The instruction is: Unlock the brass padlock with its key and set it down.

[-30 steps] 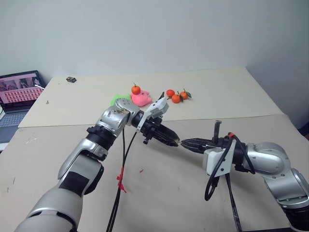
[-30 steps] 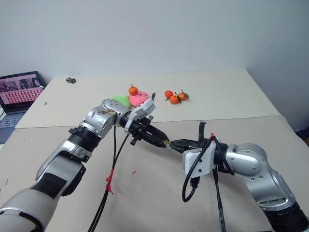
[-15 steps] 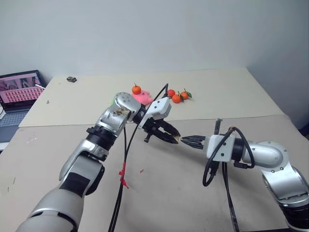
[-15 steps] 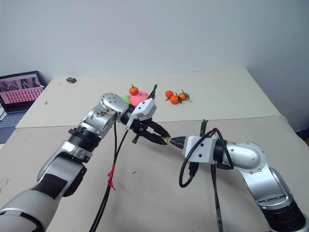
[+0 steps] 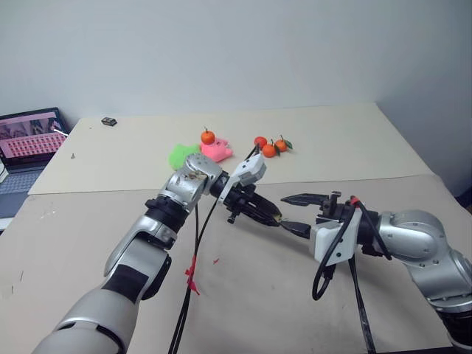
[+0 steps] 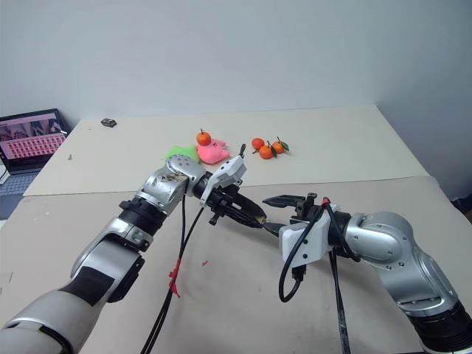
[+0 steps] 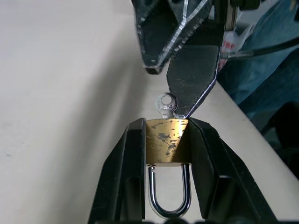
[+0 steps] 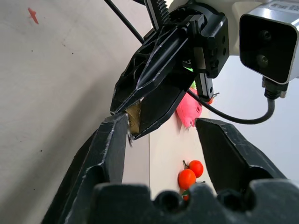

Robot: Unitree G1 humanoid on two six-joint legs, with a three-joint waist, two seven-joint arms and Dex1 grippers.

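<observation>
Left gripper (image 7: pixel 161 158) clamped on padlock (image 7: pixel 166 147), fingers (image 7: pixel 124 177) pressing both brass flanks, shackle (image 7: pixel 169 196) pointing back toward the wrist and looking popped out. Padlock thus held in the air above the surface (image 5: pixel 243 295), mid-scene. Key (image 7: pixel 166 103) sticking out of the lock's far end, bow free. Right gripper (image 5: pixel 293 212) spread wide around that end, gripping nothing; one of its fingers (image 7: pixel 191 79) just behind the bow.

Risks, as judged: closing off-centre could nudge the key crooked or miss the small bow altogether; twisting hard could roll the smooth body between the left fingers and drop it.

No readable brand, label or writing; bow stamp too small to tell.
</observation>
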